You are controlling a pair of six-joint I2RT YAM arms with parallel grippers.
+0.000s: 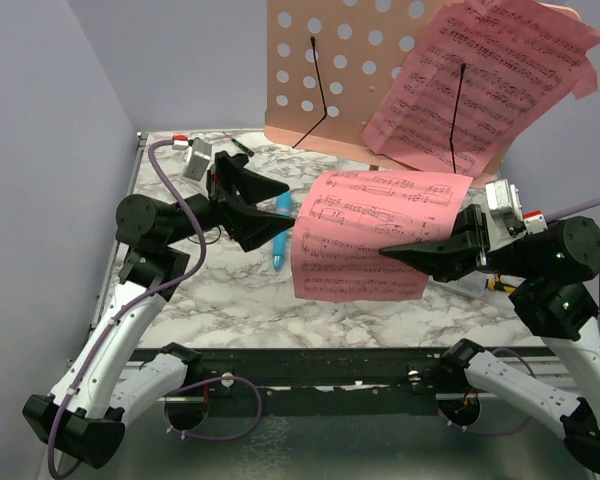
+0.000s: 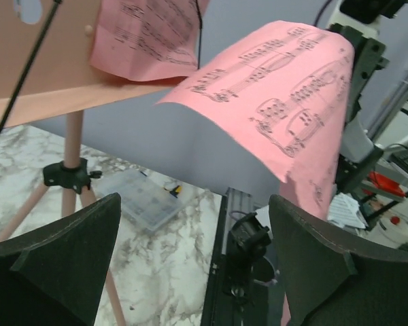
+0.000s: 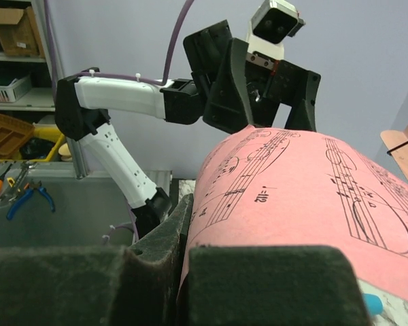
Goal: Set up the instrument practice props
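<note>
Surroundings: marble table point(image 1: 230, 300), lilac walls on three sides. The stand point(image 1: 350, 125) is at the back edge, with the punched desk facing me. The desk page point(image 1: 480, 80) leans on the right half of the desk, tilted and overhanging the right edge, under a thin black wire. The stick point(image 1: 281, 258) lies flat on the table, just left of the held page point(image 1: 370, 235) and below my left gripper point(image 1: 285, 208). A pen point(image 1: 242, 147) lies at the back left. In the left wrist view a clear box point(image 2: 139, 200) lies on the table past the tripod point(image 2: 71, 142).

In the way: the held page hangs in mid-air between my two grippers and hides the table centre. It sags in a curve.

Pose: my right arm reaches in from the right, forearm about level. The right gripper point(image 1: 388, 252) points left and is clamped on the held page at its right side. The right wrist view shows the fingers point(image 3: 258, 278) pressed together on the sheet. My left arm reaches in from the left. The left gripper's jaws are spread wide with nothing between them, just beside the page's left edge. I cannot tell whether they touch it.

Writing: both pages carry printed staves and notes. There is a small figure between the staves in the right wrist view, not readable with certainty.
</note>
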